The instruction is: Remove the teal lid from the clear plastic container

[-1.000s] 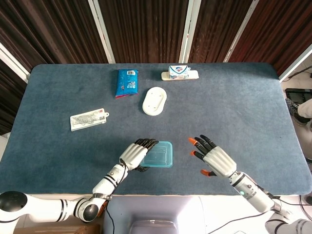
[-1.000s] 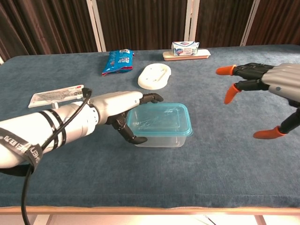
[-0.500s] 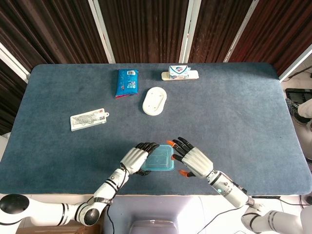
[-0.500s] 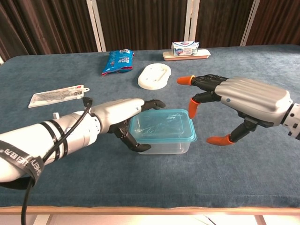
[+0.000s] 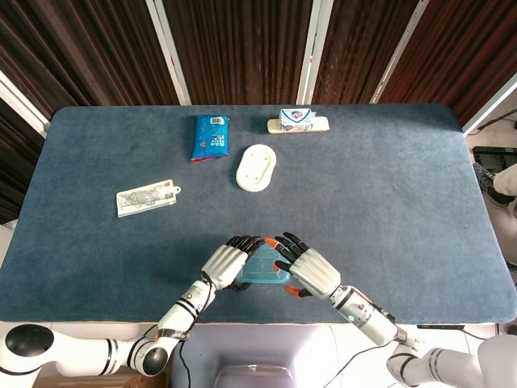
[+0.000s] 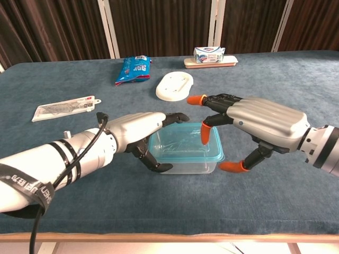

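Teal lid (image 6: 184,143) sits on the clear plastic container (image 6: 185,164), which stands near the front edge of the blue table (image 5: 388,178). The left hand (image 6: 139,128) grips the container's left end, thumb low on its wall and fingers over the lid's rim. The right hand (image 6: 253,120) arches over the right end with its orange-tipped fingers spread, holding nothing; whether they touch the lid is unclear. Farther back lie a white oval dish (image 5: 256,167), a blue snack packet (image 5: 211,136), a boxed item on a tray (image 5: 298,121) and a flat packaged card (image 5: 146,198).
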Controlling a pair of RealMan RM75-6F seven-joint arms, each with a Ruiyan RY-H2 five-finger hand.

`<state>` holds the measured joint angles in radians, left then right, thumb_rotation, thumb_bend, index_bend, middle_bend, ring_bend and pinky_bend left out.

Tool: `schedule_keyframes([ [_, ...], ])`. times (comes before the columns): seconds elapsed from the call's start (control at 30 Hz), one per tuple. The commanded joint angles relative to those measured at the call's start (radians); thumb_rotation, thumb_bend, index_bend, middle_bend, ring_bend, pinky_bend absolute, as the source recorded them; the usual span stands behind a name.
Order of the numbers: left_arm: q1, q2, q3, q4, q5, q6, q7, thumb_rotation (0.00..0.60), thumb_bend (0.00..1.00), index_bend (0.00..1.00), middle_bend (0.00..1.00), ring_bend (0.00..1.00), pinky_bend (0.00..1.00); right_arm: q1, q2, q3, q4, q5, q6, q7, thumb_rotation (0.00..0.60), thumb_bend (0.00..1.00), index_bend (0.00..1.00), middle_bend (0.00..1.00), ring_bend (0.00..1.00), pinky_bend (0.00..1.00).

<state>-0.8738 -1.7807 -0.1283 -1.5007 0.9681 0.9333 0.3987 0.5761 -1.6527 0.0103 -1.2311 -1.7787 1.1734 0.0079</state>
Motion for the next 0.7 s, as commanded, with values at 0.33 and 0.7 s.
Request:
schedule_keyframes([
  [0.33,0.002,-0.001,-0.001,0.0,0.002,-0.008,0.02,0.6,0.31,0.0,0.59,0.64,0.67,0.013,-0.024,0.0,0.009,0.034,-0.003,-0.026,0.6,0.41,0.55,0.0,0.0,0.0],
  [0.7,0.008,-0.002,-0.001,-0.003,0.0,-0.012,0.028,0.6,0.31,0.0,0.59,0.64,0.68,0.02,-0.032,-0.001,0.004,0.057,-0.002,-0.035,0.6,0.41,0.55,0.0,0.0,0.0],
])
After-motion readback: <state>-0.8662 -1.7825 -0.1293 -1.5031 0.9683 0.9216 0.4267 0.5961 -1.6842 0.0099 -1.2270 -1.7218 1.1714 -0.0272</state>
